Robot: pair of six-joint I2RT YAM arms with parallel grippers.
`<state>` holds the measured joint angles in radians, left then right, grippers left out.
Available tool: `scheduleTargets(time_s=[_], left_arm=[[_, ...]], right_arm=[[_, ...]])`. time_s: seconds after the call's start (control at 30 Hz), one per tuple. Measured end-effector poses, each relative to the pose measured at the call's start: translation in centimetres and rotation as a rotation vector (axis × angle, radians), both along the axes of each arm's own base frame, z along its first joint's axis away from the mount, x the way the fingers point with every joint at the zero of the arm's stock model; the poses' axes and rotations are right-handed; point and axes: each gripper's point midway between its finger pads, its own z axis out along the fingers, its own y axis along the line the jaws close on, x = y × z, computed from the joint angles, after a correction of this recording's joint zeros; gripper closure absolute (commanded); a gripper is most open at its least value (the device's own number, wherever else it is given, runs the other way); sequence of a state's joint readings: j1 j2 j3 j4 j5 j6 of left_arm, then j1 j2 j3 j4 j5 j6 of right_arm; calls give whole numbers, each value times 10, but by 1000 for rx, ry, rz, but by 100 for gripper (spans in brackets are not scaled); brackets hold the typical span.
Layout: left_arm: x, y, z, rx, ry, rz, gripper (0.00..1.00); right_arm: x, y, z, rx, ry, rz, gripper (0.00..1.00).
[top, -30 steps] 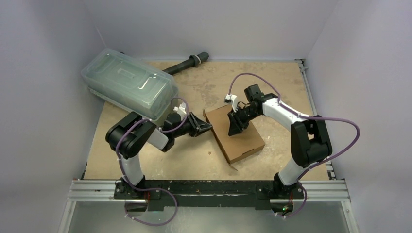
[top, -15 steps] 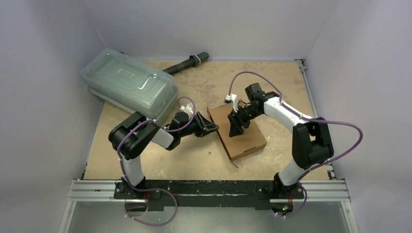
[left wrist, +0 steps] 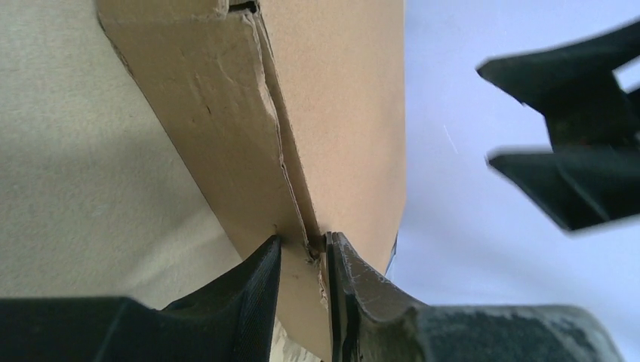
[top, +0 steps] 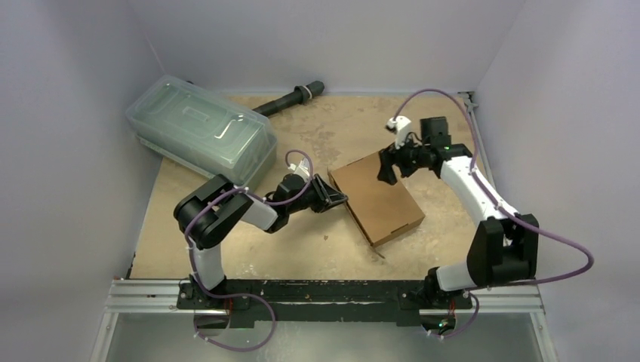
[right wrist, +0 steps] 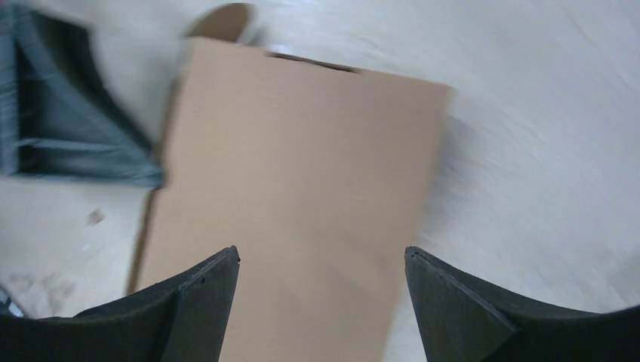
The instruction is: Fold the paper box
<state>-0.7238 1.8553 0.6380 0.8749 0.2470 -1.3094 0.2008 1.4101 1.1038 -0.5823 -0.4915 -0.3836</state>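
A metal rail [top: 324, 296] edges the near side of the scuffed tan counter [top: 302, 253], which is enclosed by pale walls [top: 68, 151]. Mid-counter lies the paper box [top: 381, 200], folded shut. The left pincer [top: 341, 199] presses against its left side, fingers part open. The right pincer [top: 386, 172] hovers over its far edge, fingers wide apart, holding nothing. Farther left sit a clear plastic container [top: 200, 128] and a black tube [top: 290, 98].

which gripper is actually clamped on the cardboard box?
Neither: the left gripper's jaws are part open, only pressing against the edge of the paper box. The right gripper stands wide open above the box, holding nothing.
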Motion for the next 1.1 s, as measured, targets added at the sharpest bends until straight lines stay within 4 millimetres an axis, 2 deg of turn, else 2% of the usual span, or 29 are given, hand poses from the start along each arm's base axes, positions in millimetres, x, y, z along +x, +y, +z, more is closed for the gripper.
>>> scheduleTargets(time_s=[0.1,0.17,0.27,0.33,0.53,0.67,0.77,0.9,1.03,1.1], left_arm=[[-1,-8,0,-14,-7,-12,73],[-2,-14,0,-23,-15,-24,73],[-7,-21,-1,-29,-19,-43,73],[-10,-25,-3,-32,-21,-55,72],[-17,-33,-6,-45,-25,-83,68],[-19,-34,1,-67,-58,-93,55],[-27,-23,4,-33,-84,-99,49],[-31,0,25,33,-160,-84,41],[-9,39,47,147,-264,4,41],[5,59,44,235,-286,47,41]], right_arm=[[23,-40,-18,19,55,-167,13],[28,-52,-39,19,122,-213,13],[26,-53,-68,18,227,-221,13],[27,-53,-75,24,261,-211,15],[43,-56,-77,48,293,-106,25],[49,-58,-80,42,316,-12,30],[49,-59,-83,25,326,42,31],[47,-58,-82,2,306,99,31],[43,-48,-82,-18,290,170,31],[40,-41,-83,-26,286,204,32]])
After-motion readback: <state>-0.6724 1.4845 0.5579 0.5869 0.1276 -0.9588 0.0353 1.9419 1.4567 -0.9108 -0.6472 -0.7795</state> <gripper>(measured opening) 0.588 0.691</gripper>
